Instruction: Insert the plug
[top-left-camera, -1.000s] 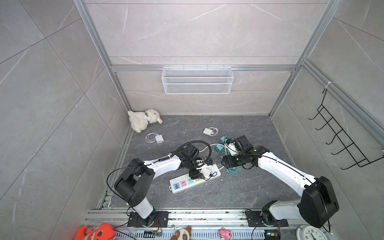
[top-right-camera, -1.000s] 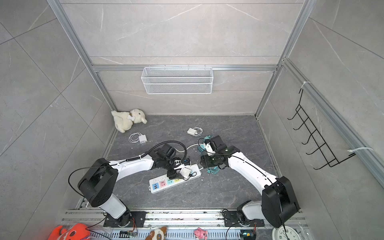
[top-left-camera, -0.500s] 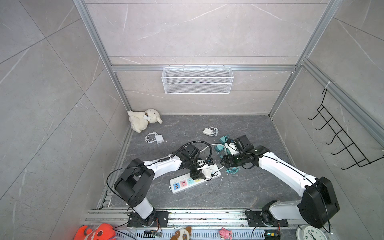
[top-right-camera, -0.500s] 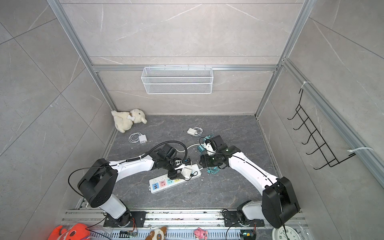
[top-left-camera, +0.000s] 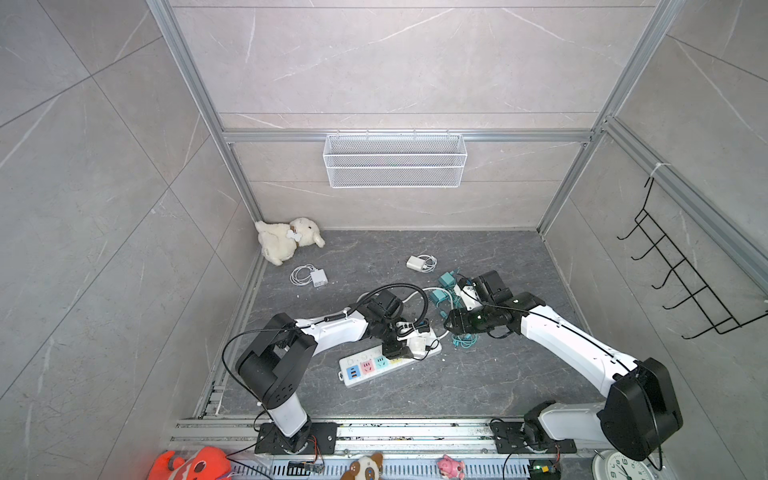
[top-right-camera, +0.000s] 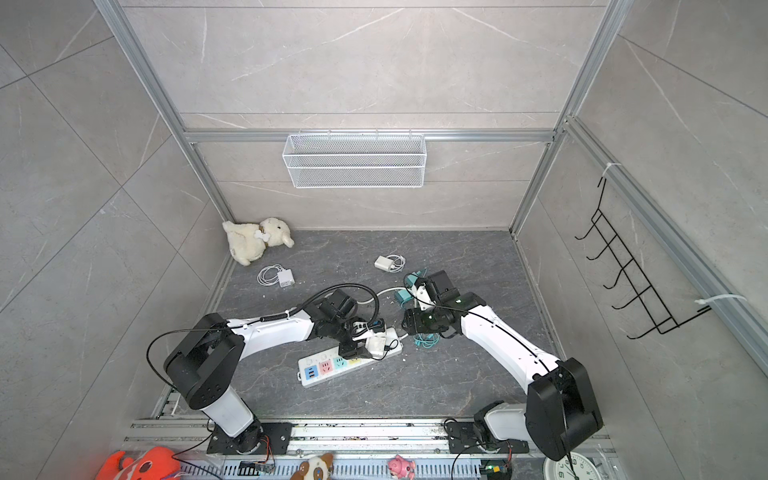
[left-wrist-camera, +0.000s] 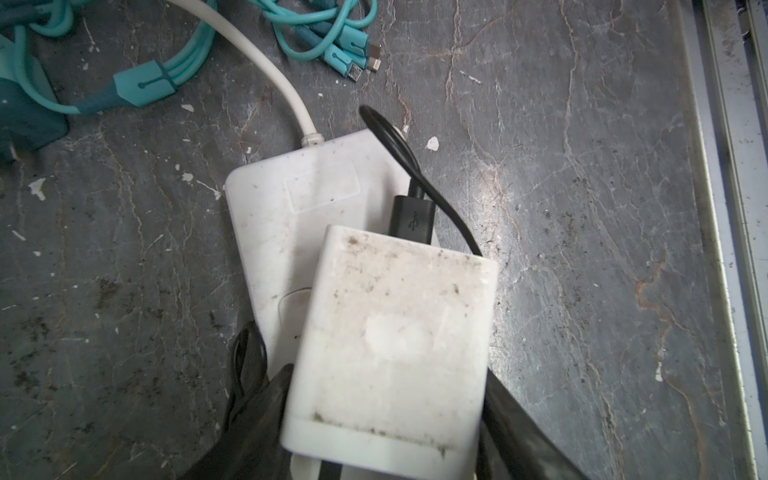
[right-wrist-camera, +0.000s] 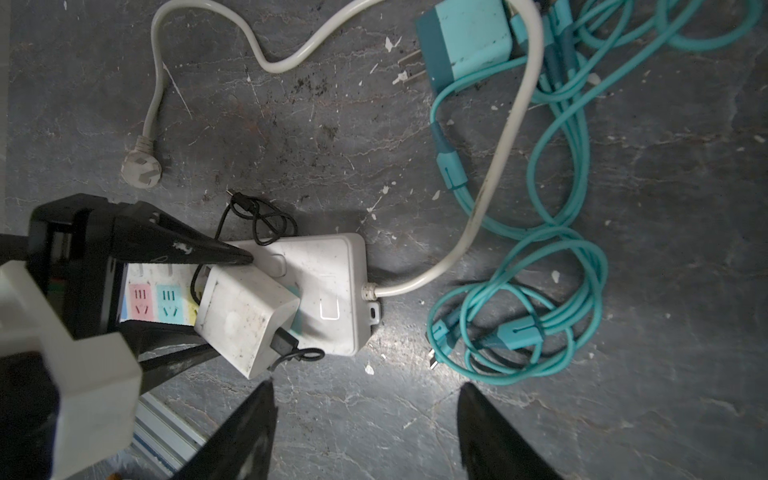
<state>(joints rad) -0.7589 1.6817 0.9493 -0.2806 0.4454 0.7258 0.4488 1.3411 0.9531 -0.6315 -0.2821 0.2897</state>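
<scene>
The plug (left-wrist-camera: 395, 332) is a grubby white charger block with a black USB cable (left-wrist-camera: 409, 220) in its end. It lies tilted on the cord end of the white power strip (left-wrist-camera: 282, 216), seen also in both top views as the plug (top-left-camera: 417, 344) (top-right-camera: 376, 344) on the power strip (top-left-camera: 365, 368) (top-right-camera: 328, 368). My left gripper (left-wrist-camera: 386, 395) (top-left-camera: 405, 347) is shut on the plug, one black finger against each side. In the right wrist view the plug (right-wrist-camera: 245, 320) hides the strip's (right-wrist-camera: 328, 282) last socket. My right gripper (right-wrist-camera: 365, 388) (top-left-camera: 451, 324) hangs open above bare floor beside the strip's end, holding nothing.
A teal charger (right-wrist-camera: 469, 37) and tangled teal cables (right-wrist-camera: 552, 291) lie just beyond the strip's cord end. The strip's own white wall plug (right-wrist-camera: 141, 168) rests on the floor. Two white chargers (top-left-camera: 318, 277) (top-left-camera: 417, 263) and a plush toy (top-left-camera: 286, 241) sit farther back.
The left gripper's jaws have narrowed onto the plug. Both arms stay almost where they were, and the right gripper is unchanged.
</scene>
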